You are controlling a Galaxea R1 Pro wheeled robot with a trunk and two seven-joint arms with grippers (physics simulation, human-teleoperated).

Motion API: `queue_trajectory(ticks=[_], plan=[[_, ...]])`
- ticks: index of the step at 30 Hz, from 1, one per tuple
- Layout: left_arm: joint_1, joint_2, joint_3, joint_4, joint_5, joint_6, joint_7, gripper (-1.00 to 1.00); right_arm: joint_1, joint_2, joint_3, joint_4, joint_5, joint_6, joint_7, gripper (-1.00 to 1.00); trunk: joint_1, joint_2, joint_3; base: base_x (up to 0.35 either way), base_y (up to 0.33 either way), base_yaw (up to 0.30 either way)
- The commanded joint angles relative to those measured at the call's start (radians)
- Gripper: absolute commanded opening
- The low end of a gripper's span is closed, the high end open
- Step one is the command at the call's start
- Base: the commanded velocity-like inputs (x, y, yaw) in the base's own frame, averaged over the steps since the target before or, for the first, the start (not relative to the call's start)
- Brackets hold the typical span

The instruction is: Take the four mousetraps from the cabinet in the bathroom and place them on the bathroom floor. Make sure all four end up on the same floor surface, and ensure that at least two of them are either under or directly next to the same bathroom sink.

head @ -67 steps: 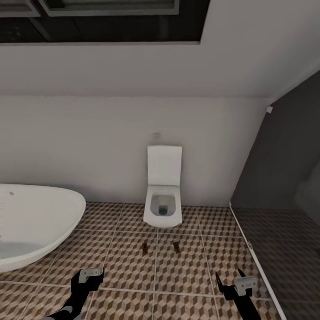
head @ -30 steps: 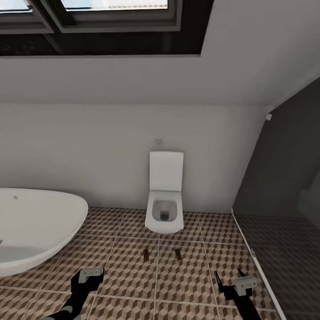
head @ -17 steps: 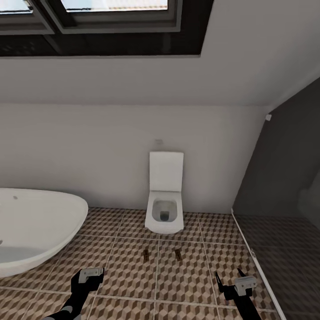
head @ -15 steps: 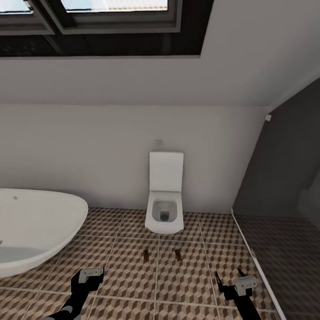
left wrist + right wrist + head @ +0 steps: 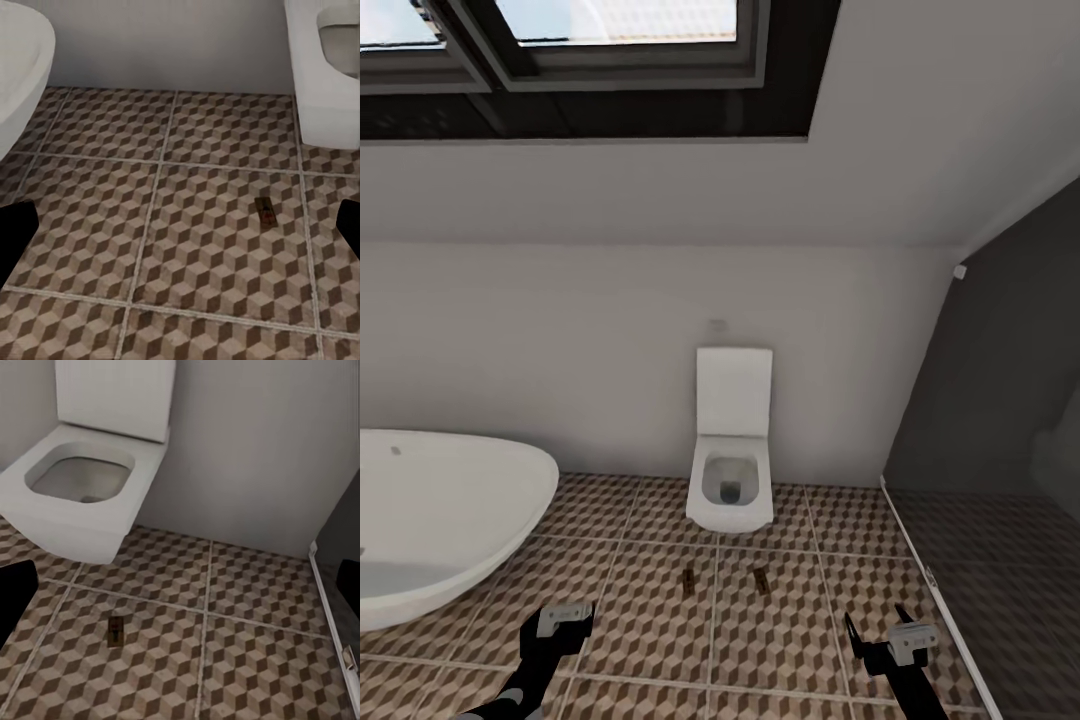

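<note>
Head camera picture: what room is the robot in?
A bathroom, most likely. A white toilet with its lid up stands against the wall, a white oval bathtub sits beside it, and the floor is tiled in a brown cube pattern. Two small mousetraps lie on the tiles before the toilet.

White toilet (image 5: 731,478); bathtub (image 5: 430,520); skylight (image 5: 590,40)

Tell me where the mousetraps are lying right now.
In the head view, two mousetraps lie flat on the bathroom floor, side by side but apart, just in front of the toilet, with the bathtub off to the left.
</note>
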Motion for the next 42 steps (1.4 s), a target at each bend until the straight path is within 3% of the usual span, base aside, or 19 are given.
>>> queue_trajectory(ticks=[1,14,21,31,42], plan=[[-0.002,-0.001,-0.008,0.004,0.007,-0.005,-0.001,1.00,-0.001,0.000,0.007,0.001,-0.006,-0.003,0.000,1.00,0.001,-0.002,-0.001,0.000,0.000,0.000],[-0.001,0.002,-0.008,0.004,0.007,-0.008,-0.003,1.00,-0.001,-0.008,0.006,0.001,-0.006,-0.003,-0.048,1.00,0.001,-0.002,0.003,0.000,0.000,0.000],[0.066,0.040,-0.008,0.004,0.007,-0.016,-0.020,1.00,0.008,-0.019,0.007,0.002,-0.006,-0.003,-0.052,1.00,0.001,-0.002,0.003,0.000,0.000,0.000],[0.177,0.111,-0.008,0.004,0.007,-0.022,-0.084,1.00,0.106,-0.025,0.007,0.002,-0.006,-0.014,-0.049,1.00,0.001,-0.002,0.003,0.000,0.000,0.000],[0.270,0.123,-0.008,0.005,0.008,-0.019,-0.082,1.00,0.207,-0.007,0.007,0.004,-0.008,-0.012,-0.052,1.00,0.001,-0.002,0.003,0.000,0.000,0.000]])
